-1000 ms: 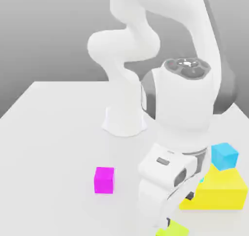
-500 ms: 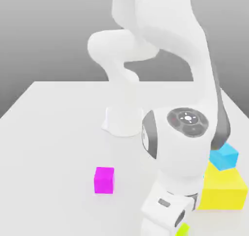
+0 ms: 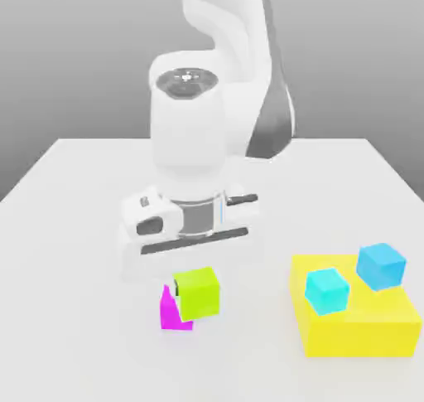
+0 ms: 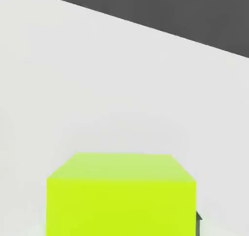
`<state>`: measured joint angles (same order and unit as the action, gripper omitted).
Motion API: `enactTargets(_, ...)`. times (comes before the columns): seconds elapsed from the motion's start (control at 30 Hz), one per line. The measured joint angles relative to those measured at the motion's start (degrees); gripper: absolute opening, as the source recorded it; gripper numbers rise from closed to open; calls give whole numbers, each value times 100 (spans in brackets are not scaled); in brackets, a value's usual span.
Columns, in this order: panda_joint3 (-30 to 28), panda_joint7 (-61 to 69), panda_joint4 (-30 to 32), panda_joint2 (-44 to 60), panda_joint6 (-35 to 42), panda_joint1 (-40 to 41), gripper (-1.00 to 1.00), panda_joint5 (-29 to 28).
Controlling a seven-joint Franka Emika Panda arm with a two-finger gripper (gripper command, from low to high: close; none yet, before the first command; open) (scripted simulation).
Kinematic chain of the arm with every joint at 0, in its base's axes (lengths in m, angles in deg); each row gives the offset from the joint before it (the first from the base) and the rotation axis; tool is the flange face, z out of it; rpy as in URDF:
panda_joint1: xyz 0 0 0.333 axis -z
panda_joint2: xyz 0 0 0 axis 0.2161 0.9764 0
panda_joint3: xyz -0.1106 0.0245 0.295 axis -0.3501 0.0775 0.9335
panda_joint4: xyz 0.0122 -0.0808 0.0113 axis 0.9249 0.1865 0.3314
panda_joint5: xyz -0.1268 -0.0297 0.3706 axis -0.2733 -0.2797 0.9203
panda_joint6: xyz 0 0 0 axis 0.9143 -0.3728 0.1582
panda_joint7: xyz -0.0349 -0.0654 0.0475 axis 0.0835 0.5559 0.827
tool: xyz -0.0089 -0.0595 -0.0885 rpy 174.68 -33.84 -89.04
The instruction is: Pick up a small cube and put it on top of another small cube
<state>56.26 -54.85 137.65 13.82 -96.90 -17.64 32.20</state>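
Claw (image 3: 196, 294) grips lime cube (image 3: 197, 293) (smooth, sharp-edged) nr magenta cube (image 3: 172, 313).

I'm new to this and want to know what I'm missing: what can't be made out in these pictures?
- Magenta cube: partly hidden behind the lime cube in the exterior view.
- Lime cube's lower part: cut off by the picture's edge in the hand view.
- Yellow block's top: partly covered by two blue cubes in the exterior view.
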Motion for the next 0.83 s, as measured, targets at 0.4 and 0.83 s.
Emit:
enactTargets(0.4,26,-677,829,645,-1501,384,100,157)
enactTargets(0.83,100,-974,851,-457,-431,586,100,-274)
